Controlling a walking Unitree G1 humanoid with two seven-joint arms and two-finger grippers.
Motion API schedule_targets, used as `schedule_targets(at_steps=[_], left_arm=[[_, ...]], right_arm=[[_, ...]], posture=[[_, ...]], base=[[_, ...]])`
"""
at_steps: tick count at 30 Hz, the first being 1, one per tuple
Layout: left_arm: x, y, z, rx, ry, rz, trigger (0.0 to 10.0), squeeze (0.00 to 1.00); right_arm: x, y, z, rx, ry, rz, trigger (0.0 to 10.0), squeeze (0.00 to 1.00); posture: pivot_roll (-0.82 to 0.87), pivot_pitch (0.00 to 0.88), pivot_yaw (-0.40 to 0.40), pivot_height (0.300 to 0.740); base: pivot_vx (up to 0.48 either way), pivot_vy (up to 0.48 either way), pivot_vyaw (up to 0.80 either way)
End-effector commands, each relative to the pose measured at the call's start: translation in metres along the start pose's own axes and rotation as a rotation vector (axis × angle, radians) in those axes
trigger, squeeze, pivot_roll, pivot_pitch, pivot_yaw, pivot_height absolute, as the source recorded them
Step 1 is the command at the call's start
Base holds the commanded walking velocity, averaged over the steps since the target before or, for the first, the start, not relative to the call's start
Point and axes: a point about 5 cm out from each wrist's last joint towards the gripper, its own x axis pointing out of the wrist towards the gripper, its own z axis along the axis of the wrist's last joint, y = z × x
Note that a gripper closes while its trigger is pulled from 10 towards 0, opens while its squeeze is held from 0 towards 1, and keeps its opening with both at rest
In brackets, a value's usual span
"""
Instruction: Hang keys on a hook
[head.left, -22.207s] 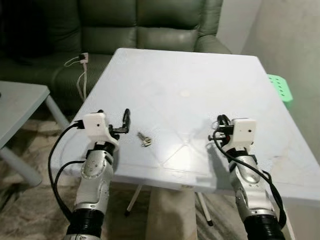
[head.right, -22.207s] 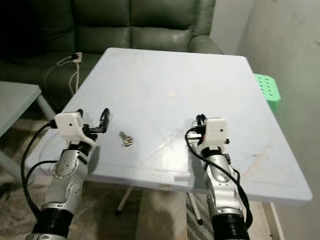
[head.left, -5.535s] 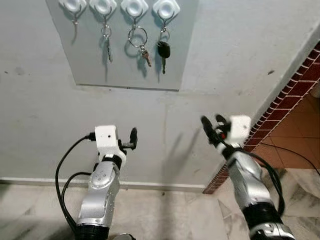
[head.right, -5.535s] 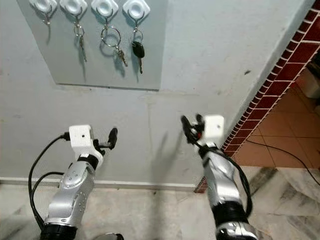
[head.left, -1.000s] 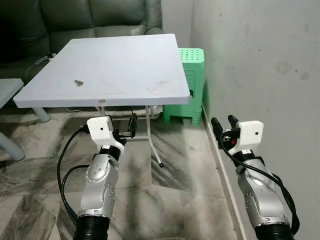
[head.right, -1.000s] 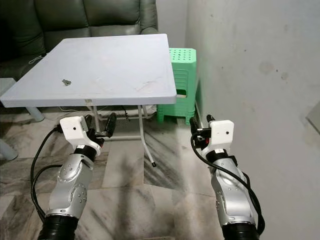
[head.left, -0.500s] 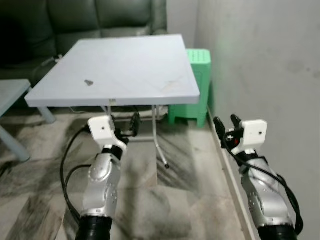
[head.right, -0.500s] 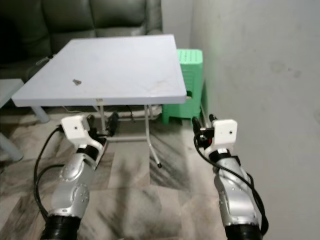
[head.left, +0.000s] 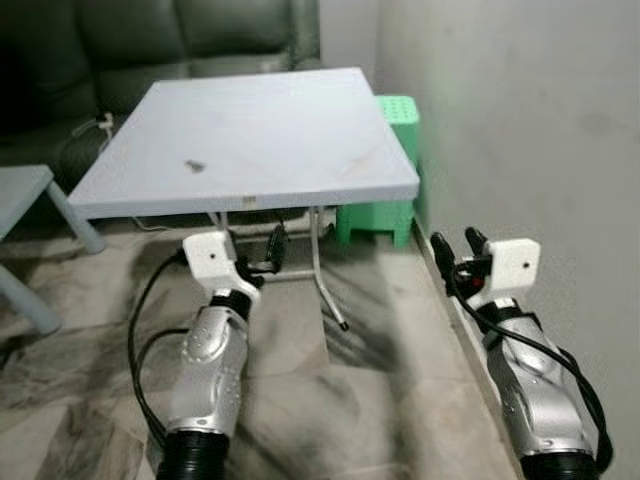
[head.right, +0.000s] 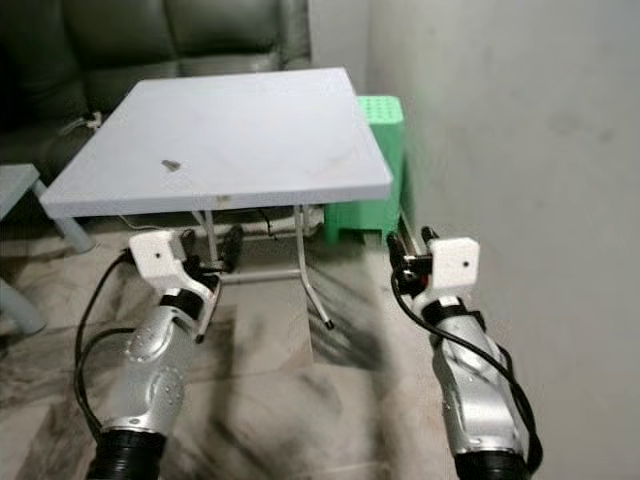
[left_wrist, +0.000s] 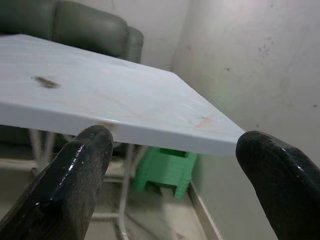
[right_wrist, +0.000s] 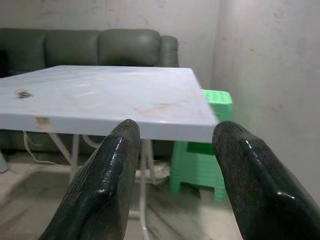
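Behind everything stands a dark green sofa (head.left: 130, 40), and in front of it a white folding table (head.left: 290, 130) near the grey wall (head.left: 530, 110). Between table and wall sits a green stool (head.left: 398, 205). Both silver arms are raised over the marble floor (head.left: 90, 340): the left gripper (head.left: 276, 245) and the right gripper (head.left: 455, 245) have their fingers spread and hold nothing. On the table's left part lie the small keys (head.left: 193, 165), well apart from both grippers.

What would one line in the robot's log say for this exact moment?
phase: facing table | keys: lying on white table, left side | left gripper: open, empty, short of table edge | right gripper: open, empty, beside wall
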Motion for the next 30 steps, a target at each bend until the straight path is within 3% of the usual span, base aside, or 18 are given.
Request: schedule_targets(at_steps=[1, 6, 18, 30], left_arm=[[-0.0004, 0.0088, 0.0057, 0.013, -0.015, 0.025, 10.0, 0.00], [-0.0008, 0.0092, 0.0057, 0.013, -0.015, 0.026, 10.0, 0.00], [-0.0012, 0.0101, 0.0068, 0.018, -0.016, 0.025, 10.0, 0.00], [-0.0020, 0.0113, 0.0069, 0.015, -0.012, 0.030, 10.0, 0.00]], right_arm=[[0.0042, 0.0099, 0.0041, 0.022, -0.017, 0.029, 10.0, 0.00], [0.0033, 0.0112, 0.0040, 0.026, -0.016, 0.033, 10.0, 0.00], [0.0031, 0.0121, 0.0041, 0.036, -0.015, 0.034, 10.0, 0.00], [0.0025, 0.0131, 0.0040, 0.042, -0.012, 0.032, 10.0, 0.00]], posture=[[-0.02, 0.000, -0.016, 0.740], [-0.02, 0.000, -0.017, 0.740], [-0.01, 0.000, -0.017, 0.740], [-0.01, 0.000, -0.016, 0.740]], base=[[0.000, 0.461, 0.00], [0.000, 0.434, 0.00], [0.000, -0.076, 0.00], [0.000, 0.203, 0.00]])
